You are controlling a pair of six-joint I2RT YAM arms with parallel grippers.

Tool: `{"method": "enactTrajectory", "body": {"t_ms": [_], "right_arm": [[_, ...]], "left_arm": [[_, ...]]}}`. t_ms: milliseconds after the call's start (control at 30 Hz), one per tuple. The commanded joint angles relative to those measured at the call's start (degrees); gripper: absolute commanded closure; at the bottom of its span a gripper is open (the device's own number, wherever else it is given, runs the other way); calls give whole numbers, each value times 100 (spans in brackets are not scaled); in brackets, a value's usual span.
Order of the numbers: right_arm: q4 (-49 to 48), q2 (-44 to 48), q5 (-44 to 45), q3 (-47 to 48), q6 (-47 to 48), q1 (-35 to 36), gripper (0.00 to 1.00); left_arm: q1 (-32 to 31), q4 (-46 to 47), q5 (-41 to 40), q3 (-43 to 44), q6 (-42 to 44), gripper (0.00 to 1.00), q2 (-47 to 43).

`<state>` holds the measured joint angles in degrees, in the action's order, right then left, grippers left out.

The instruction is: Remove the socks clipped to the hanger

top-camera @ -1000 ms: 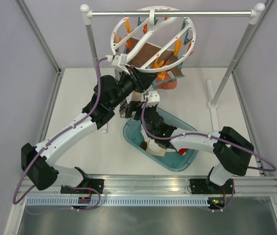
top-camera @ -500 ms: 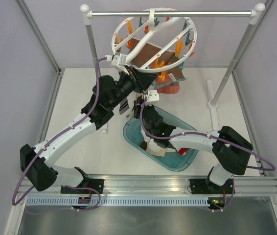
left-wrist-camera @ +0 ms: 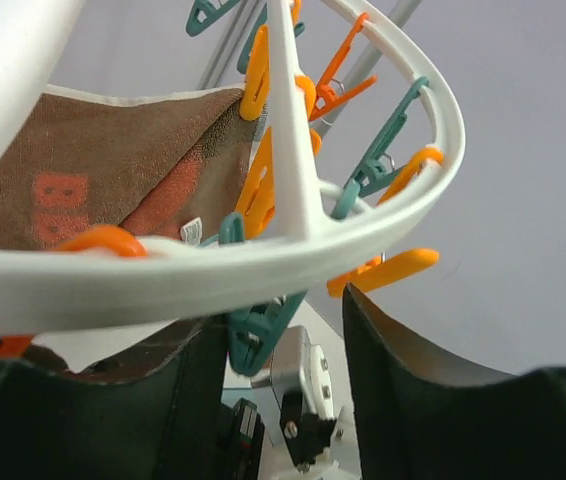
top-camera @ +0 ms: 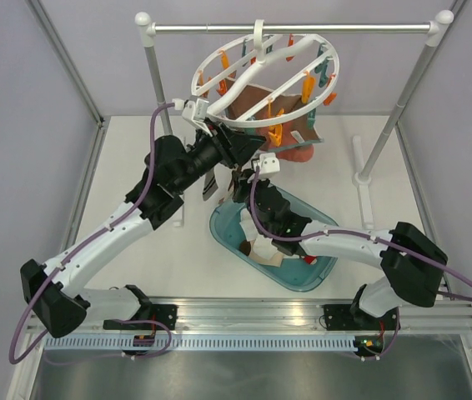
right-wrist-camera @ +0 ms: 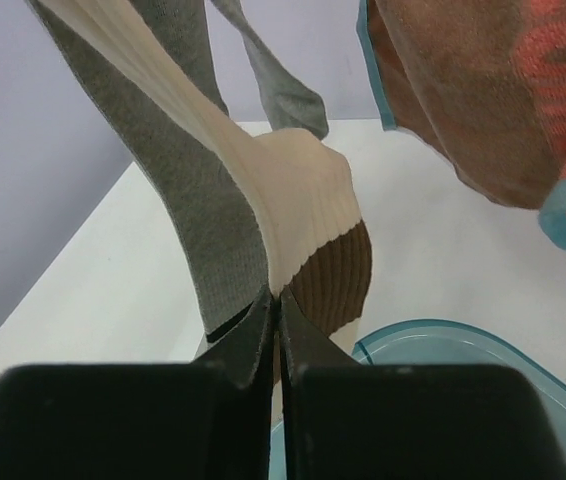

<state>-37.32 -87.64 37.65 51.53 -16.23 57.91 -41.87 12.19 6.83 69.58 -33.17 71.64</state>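
The white ring hanger (top-camera: 263, 80) hangs tilted from the rail, with orange and teal clips around it. My left gripper (left-wrist-camera: 283, 325) is open just under the ring, and a teal clip (left-wrist-camera: 253, 335) sits between its fingers (left-wrist-camera: 413, 390), close to the left one. In the top view my left gripper (top-camera: 236, 150) is below the ring's near rim. My right gripper (right-wrist-camera: 278, 300) is shut on a beige sock (right-wrist-camera: 298, 190) with a brown cuff, which stretches up toward the hanger. A grey sock (right-wrist-camera: 178, 190) hangs right beside it.
A brown and coral cloth (right-wrist-camera: 483, 90) hangs from the hanger to the right. A teal bin (top-camera: 323, 265) lies under my right arm with socks (top-camera: 265, 250) in it. The metal rail (top-camera: 303, 27) stands on white posts (top-camera: 399, 108) at both sides.
My right gripper has shut on the beige sock. My left gripper has opened wider and risen, and the hanger ring's far rim has moved down in the top view.
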Motion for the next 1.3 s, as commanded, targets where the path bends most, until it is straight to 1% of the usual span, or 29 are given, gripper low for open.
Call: {"method": "enactTrajectory", "body": {"t_ms": [0,67,167,300,400,500,600,633,767,933,1100,1167,1267], "right_arm": [[75,334,-284,-55,67,27,99],[172,413,-372,-55,85,27,99],[348,519,-521,-73,120,27,99],[628,616,-723,-46,164,27,99],[796,704,-882,-46,199,27,99],[910,827,-979,-90,217,19,99],[1103,976,-1110,-117,260,19,99],[1156,1011,-1137,-125,269,19,99],[1586,1222,-1374,-91,331,-8,99],[1939,1468,-1585,-47,313,-52,99],[2150,1583,-1620,-11,287,-52,99],[2220,1548,-1620,41,287,-61,99],[2299,1460,-1524,129,278,-61,99]], "left_arm": [[-23,-102,485,-85,258,46,-352],[-23,-120,600,-155,311,42,-535],[-23,-216,775,-243,425,39,-721],[-23,-471,951,-261,609,40,-1072],[-23,-726,917,-349,785,41,-1274],[-23,-962,584,-515,935,42,-1599],[-23,-1183,-145,-700,1233,42,-1986],[-23,-1183,-547,-761,1364,42,-2091],[-6,-1183,-1166,-955,1524,39,-2408],[55,-1324,-1606,-938,1691,37,-2242],[232,-1236,-1413,-868,1445,37,-1926],[232,-1043,-1421,-771,1340,38,-1847],[232,-1008,-1535,-596,1208,39,-1688]]}}
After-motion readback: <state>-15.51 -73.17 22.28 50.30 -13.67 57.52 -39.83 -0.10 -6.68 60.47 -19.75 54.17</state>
